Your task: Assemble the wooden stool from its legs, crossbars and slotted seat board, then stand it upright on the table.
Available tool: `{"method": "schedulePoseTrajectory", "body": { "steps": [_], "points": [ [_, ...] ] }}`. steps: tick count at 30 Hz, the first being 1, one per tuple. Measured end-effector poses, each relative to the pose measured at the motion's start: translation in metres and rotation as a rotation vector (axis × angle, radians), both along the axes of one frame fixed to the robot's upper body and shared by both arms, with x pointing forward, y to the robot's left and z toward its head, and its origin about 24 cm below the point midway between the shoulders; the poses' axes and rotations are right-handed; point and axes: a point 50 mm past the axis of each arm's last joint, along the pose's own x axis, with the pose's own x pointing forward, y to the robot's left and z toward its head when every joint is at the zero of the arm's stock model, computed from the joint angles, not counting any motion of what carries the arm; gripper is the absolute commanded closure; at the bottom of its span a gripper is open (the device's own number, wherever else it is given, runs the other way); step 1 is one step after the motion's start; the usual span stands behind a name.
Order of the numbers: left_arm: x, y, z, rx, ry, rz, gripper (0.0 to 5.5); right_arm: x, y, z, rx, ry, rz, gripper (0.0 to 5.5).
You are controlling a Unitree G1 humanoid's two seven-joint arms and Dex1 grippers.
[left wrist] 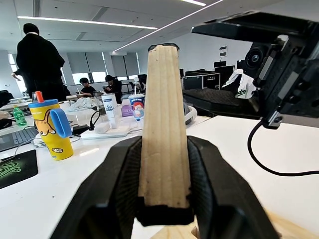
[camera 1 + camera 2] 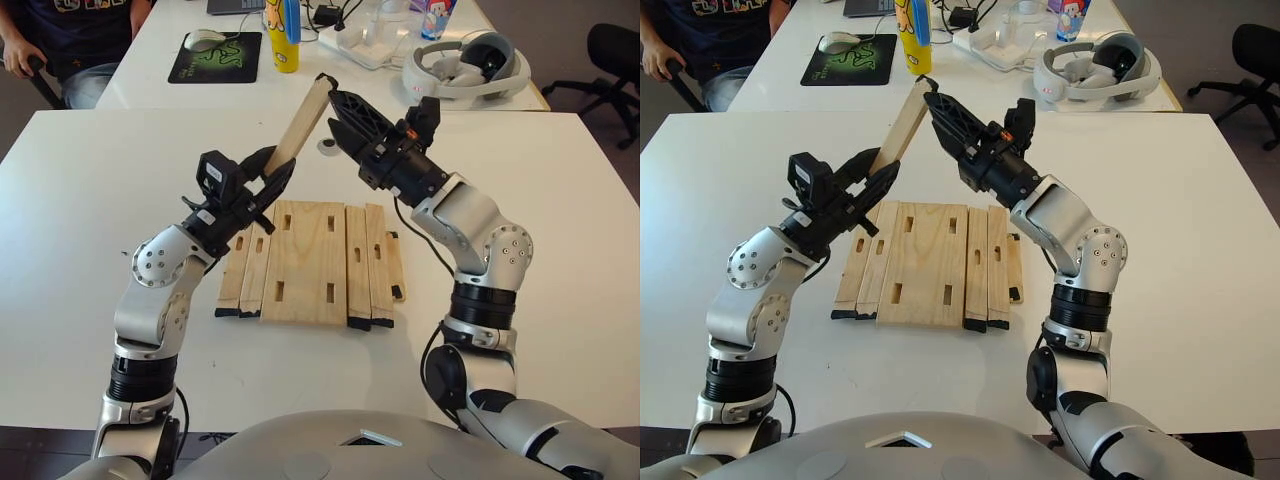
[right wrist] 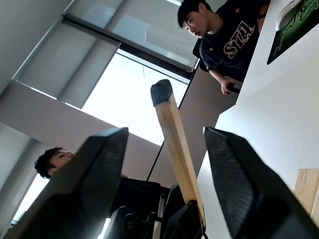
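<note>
Holding the wooden leg point(image 2: 300, 125) by its lower end, our left gripper point(image 2: 268, 172) is clamping it on both sides and tilting it up above the far edge of the slotted seat board point(image 2: 303, 262). The board is lying flat on the table point(image 2: 100, 180), slots facing up. We are judging that the leg is being raised this way so that its free end, tipped with a black cap point(image 3: 162, 92), is offered to the other arm, either for a handover or for a second grip.

Our right gripper point(image 3: 164, 132) is standing wide, one finger on each side of the capped end and neither one pressing on the wood. It is sitting above the board's far edge, meeting the leg from the opposite side.

The other wooden pieces point(image 2: 245, 270) are lying just beside the seat board, some along its left edge and some along its right point(image 2: 370, 265), so we are reading the assembly as barely begun.

The left wrist view is giving us the firm pinch on the leg's base, which the eye views are only hinting at. The right wrist view is showing us clear gaps between leg and fingers. The eye views are adding the board and the waiting pieces below.
</note>
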Motion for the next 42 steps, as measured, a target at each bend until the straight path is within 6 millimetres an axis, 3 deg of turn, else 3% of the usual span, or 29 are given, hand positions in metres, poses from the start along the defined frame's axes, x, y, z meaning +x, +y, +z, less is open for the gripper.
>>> {"method": "schedulePoseTrajectory", "body": {
  "steps": [6, 16, 27, 28, 35, 39, 42],
  "points": [
    [-0.002, -0.006, -0.002, 0.003, 0.012, -0.025, 4.19, 0.003, 0.001, 0.001, -0.037, 0.01, -0.027, 3.36],
    [-0.003, -0.009, -0.005, 0.008, 0.024, -0.04, 4.19, 0.011, 0.004, 0.006, -0.139, -0.04, -0.078, 4.92],
    [-0.003, -0.009, -0.006, 0.01, 0.024, -0.039, 4.19, 0.012, 0.004, 0.005, -0.159, -0.058, -0.084, 4.97],
    [-0.003, -0.009, -0.006, 0.009, 0.025, -0.039, 3.8, 0.012, 0.004, 0.005, -0.16, -0.059, -0.084, 4.97],
    [-0.003, -0.005, -0.01, 0.011, 0.049, -0.003, 2.65, 0.012, -0.005, 0.012, -0.191, -0.108, -0.141, 5.08],
    [0.001, 0.004, -0.018, 0.013, 0.098, 0.051, 2.63, 0.0, -0.014, 0.013, -0.338, -0.242, -0.223, 5.08],
    [0.001, 0.009, -0.023, -0.004, 0.143, 0.07, 2.97, -0.016, -0.009, 0.007, -0.413, -0.332, -0.255, 5.08]
  ]
}}
